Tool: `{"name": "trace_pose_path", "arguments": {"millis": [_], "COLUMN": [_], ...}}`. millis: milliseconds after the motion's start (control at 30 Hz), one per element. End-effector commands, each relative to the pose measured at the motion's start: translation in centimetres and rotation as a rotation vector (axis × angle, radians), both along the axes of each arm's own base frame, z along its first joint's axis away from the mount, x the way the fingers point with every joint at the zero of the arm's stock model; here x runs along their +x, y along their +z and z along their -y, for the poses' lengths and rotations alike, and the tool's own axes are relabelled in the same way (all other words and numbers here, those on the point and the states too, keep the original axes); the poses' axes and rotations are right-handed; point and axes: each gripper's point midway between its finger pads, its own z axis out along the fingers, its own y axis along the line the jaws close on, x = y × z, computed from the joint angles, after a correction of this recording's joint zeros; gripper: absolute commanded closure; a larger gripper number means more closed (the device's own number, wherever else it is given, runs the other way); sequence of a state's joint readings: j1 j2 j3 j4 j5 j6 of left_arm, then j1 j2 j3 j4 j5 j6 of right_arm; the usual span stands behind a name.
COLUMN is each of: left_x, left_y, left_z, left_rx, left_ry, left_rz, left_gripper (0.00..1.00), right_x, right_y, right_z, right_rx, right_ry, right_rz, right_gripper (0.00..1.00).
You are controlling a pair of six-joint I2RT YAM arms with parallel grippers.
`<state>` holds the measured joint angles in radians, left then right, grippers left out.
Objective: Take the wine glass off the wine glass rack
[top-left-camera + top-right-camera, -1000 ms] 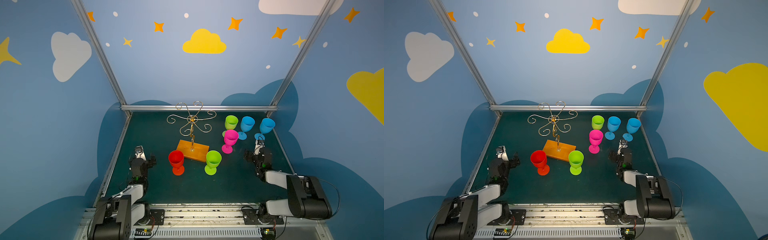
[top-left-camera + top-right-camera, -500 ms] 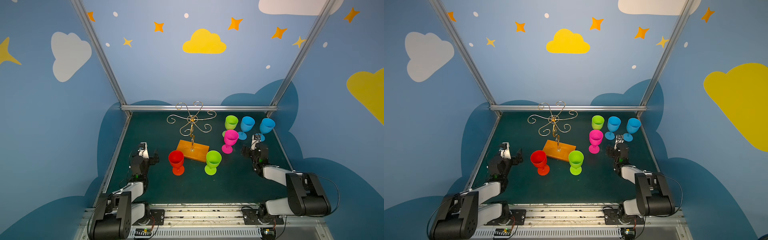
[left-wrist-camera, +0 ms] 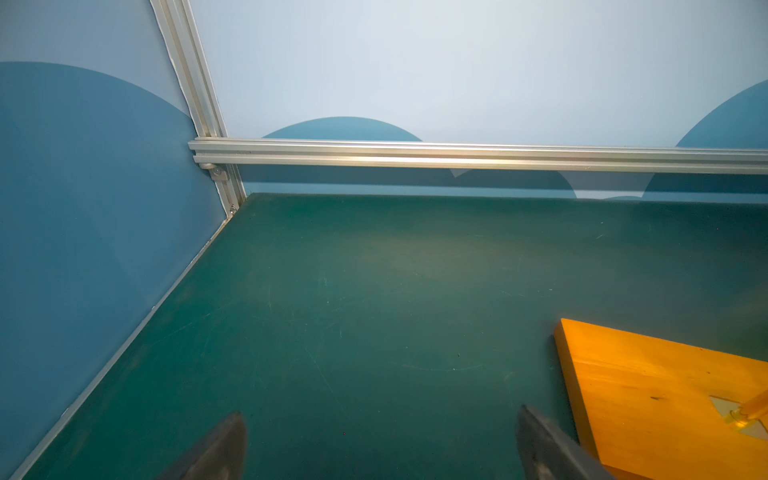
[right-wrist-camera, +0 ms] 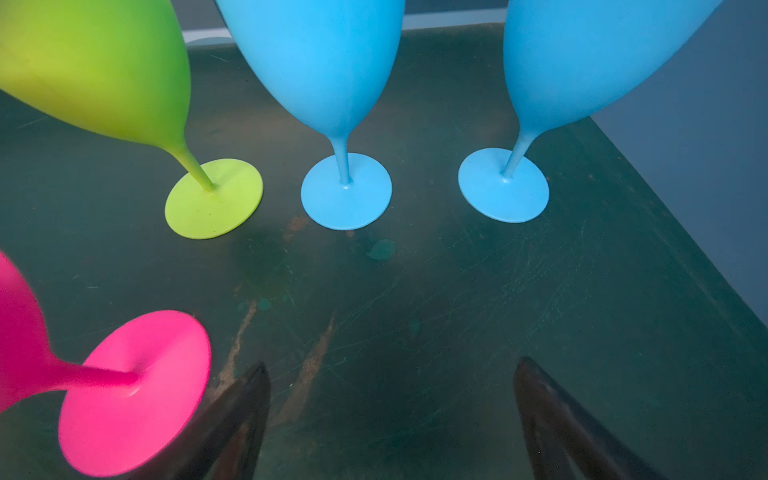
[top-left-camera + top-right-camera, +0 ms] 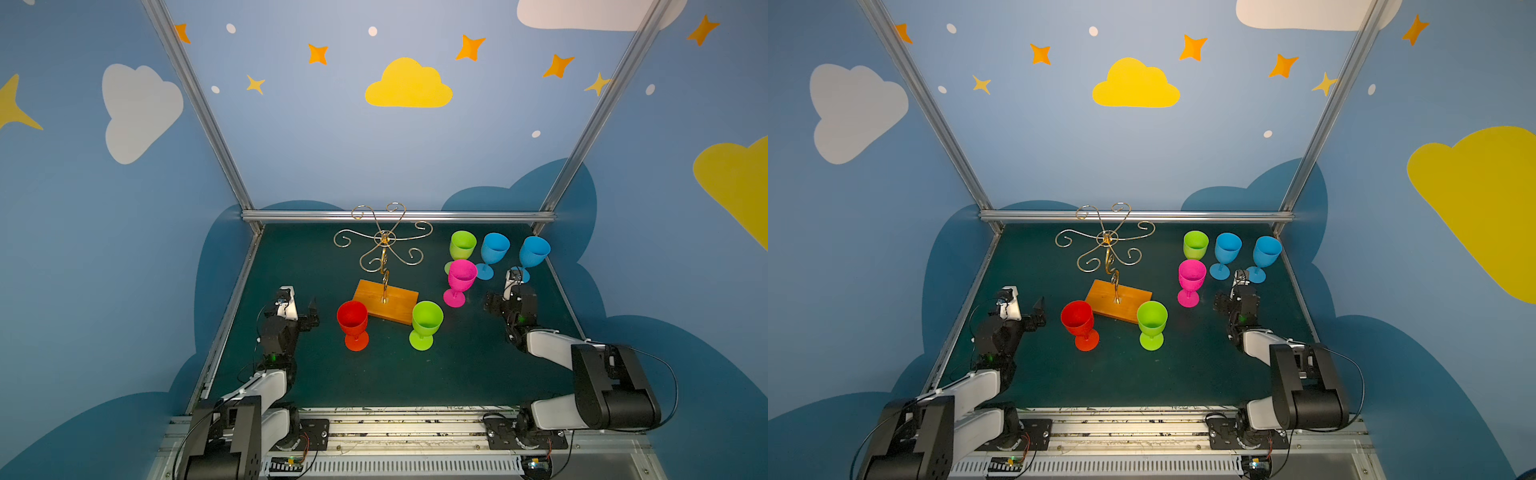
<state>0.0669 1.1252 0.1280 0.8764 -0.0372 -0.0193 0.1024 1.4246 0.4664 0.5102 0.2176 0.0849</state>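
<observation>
The wine glass rack (image 5: 383, 266) (image 5: 1108, 266) stands mid-table in both top views, a gold wire stand on a wooden base (image 3: 648, 386). Its curled arms are bare. Several wine glasses stand upright on the mat: red (image 5: 352, 318) and green (image 5: 427, 318) in front of the base, and pink (image 5: 461, 274) (image 4: 133, 390) to its right. My left gripper (image 5: 301, 306) (image 3: 380, 415) is open and empty, low over the mat left of the base. My right gripper (image 5: 509, 300) (image 4: 392, 363) is open and empty beside the pink glass's foot.
Behind the pink glass stand a green glass (image 5: 462, 245) (image 4: 214, 199) and two blue ones (image 5: 494, 247) (image 5: 534, 249), close to the right wall. An aluminium rail (image 5: 399, 216) runs along the back edge, and blue walls close in both sides.
Both arms have shifted slightly toward the middle of the table, with the jaws staying open. The glasses and rack have not moved.
</observation>
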Motion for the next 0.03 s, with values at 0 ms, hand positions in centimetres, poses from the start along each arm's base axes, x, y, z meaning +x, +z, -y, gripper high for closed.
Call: {"name": "trace_pose_path", "arguments": {"millis": [0], "left_x": [-0.29], "left_y": [0.10], "left_z": [0.16], "left_rx": [0.021], "left_ry": [-0.005], "left_rz": [0.011], "left_gripper": [0.00], "right_x": [0.37], "right_y": [0.37], "right_z": [-0.07], "right_rx": [0.004], "right_ry": [0.005], "right_rz": [0.004], "right_gripper": [0.10]}}
